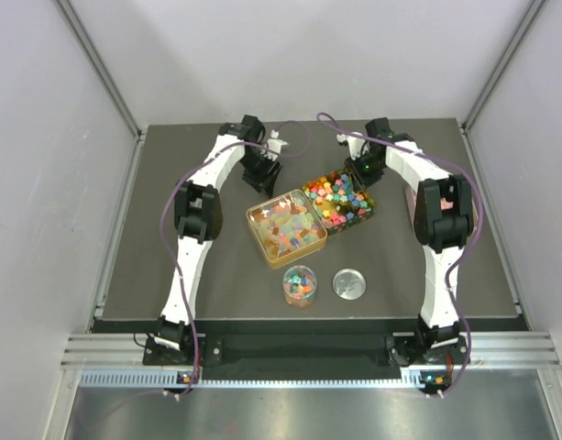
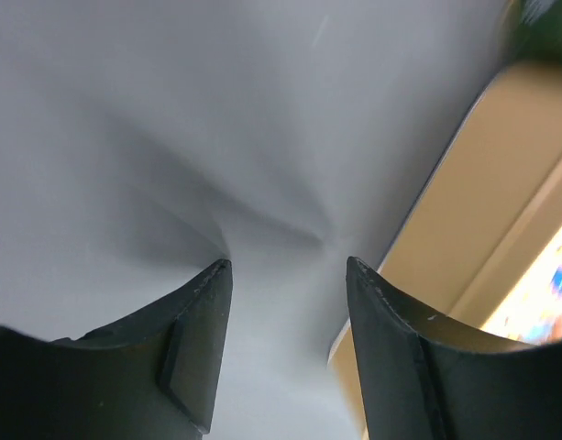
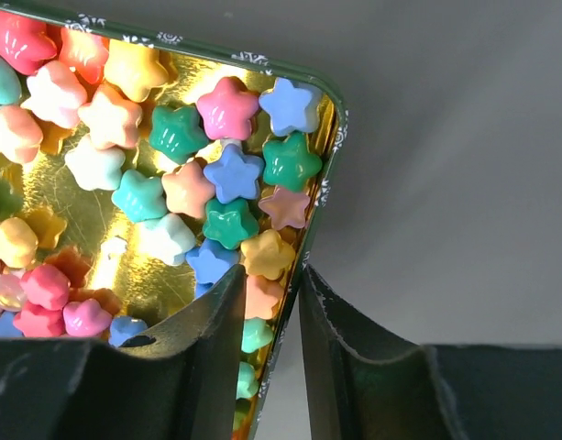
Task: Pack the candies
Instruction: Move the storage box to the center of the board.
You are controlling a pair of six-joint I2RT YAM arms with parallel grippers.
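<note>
On the dark worktop (image 1: 161, 275), the right tool (image 3: 271, 275) straddles the rim of the green tin (image 3: 328, 101), nearly closed; I cannot tell if it grips. Star candies (image 3: 227, 105) fill that tin. The left tool (image 2: 288, 266) gapes empty beside the gold tin (image 2: 482, 202). A one-sided pull could tip the green tin and spill candies.

A dark bench (image 1: 134, 229) carries a gold tin (image 1: 252, 218) at its middle, and a green-rimmed tin (image 3: 334, 128) with a white pattern and gold lining sits just beside it, to the right and farther back. Nearer the front edge stands a small clear jar (image 1: 288, 295). A round silver lid (image 1: 348, 283) lies flat just to its right.
</note>
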